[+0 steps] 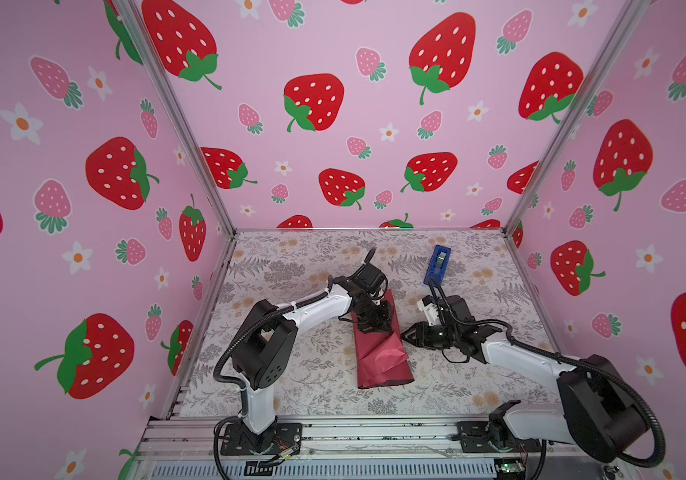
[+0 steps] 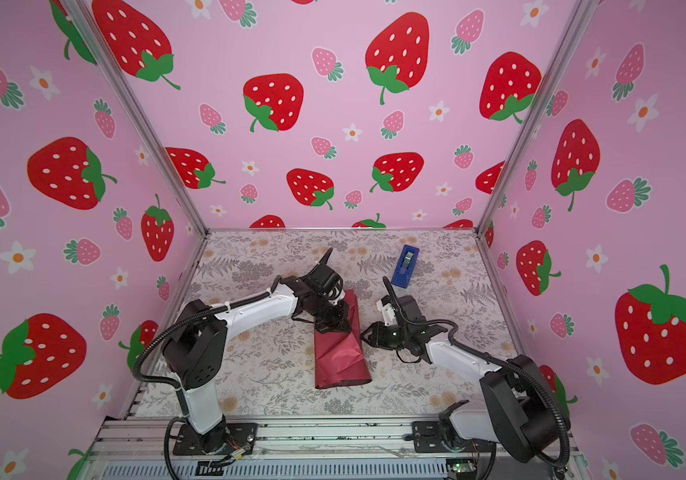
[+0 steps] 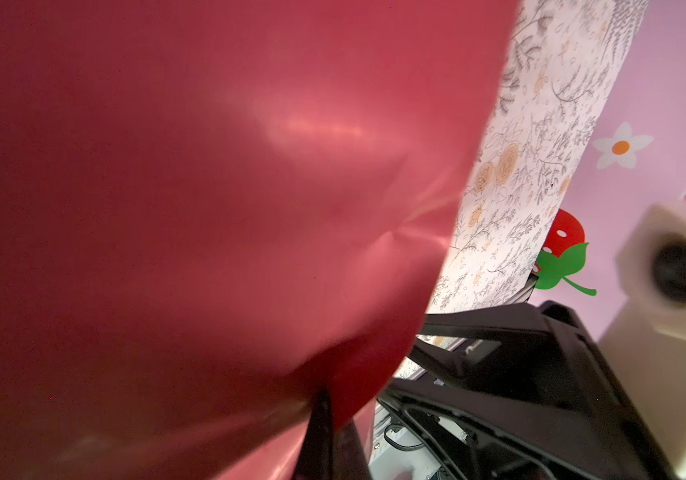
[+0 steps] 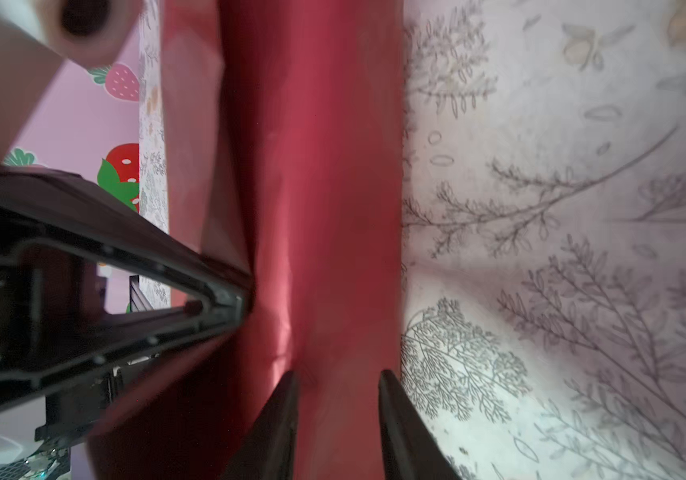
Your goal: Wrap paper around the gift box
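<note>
While left claw (image 1: 372, 324) pinches the paper (image 1: 383, 361), right claw (image 1: 405, 333) gapes beside it, tape dispenser (image 1: 438, 264) beyond.

- top views evenly bright, soft shadows, walls (image 1: 83, 124) bend fisheye-style at the edges
- wrist views blurry up close; glare streak on the paper (image 3: 316, 129)

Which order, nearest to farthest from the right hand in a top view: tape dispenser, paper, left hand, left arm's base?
1. paper, right beside the right hand's tips.
2. left hand, over the paper's far half.
3. tape dispenser, farther back, right side.
4. left arm's base, front left edge.
</note>
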Controlling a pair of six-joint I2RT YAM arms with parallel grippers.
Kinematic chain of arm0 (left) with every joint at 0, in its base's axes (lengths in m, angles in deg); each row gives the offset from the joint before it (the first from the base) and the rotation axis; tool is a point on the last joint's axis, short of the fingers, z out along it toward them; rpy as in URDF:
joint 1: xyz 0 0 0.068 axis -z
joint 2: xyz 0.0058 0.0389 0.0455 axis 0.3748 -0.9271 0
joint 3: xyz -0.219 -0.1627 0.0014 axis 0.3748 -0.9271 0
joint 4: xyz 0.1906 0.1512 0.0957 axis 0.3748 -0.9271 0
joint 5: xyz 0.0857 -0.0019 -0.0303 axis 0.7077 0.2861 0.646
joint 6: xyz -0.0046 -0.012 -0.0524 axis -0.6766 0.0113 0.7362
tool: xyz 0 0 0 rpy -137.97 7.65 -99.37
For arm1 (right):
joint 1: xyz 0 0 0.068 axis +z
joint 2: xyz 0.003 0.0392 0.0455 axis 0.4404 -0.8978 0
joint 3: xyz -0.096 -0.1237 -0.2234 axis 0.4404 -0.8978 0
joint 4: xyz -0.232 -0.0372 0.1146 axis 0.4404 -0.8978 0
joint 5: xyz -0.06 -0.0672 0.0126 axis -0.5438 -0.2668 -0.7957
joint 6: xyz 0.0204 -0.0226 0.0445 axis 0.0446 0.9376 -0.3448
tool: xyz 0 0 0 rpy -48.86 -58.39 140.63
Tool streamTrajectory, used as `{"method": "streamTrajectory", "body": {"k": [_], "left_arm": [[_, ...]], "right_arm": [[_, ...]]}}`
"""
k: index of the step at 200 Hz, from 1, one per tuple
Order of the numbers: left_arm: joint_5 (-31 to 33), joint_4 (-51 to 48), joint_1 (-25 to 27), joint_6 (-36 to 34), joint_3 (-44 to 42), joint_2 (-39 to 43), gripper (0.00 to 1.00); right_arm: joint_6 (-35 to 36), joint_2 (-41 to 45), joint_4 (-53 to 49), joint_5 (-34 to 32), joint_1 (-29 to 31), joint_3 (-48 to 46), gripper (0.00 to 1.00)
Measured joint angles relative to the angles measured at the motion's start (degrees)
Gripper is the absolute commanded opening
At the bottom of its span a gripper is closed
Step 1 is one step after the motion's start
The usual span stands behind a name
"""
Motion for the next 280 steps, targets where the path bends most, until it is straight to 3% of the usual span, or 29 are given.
{"method": "streamTrajectory", "body": {"k": [98, 118, 142, 197, 280], "left_arm": [[1.3, -9.3, 0.5, -6.6, 3.4, -0.8, 0.01], [1.6, -9.7, 0.8, -7.4, 3.4, -0.7, 0.01], [1.7, -9.9, 0.9, -7.8, 3.4, -0.6, 0.01], [1.9, -9.9, 0.9, -7.7, 3.4, -0.6, 0.01], [4.2, -11.1, 1.1, -7.1, 3.4, 0.2, 0.01]], "right_arm": [[-7.1, 4.5, 6.9, 3.8, 5.6, -3.6, 0.29], [-7.5, 6.0, 5.1, 1.5, 5.6, -3.6, 0.37], [-8.0, 6.8, 4.9, -0.3, 5.0, -3.5, 0.38], [-7.9, 0.3, 7.3, 0.3, 4.3, -1.9, 0.38], [-7.9, -6.6, 14.7, 3.3, 4.0, -0.7, 0.29]]}}
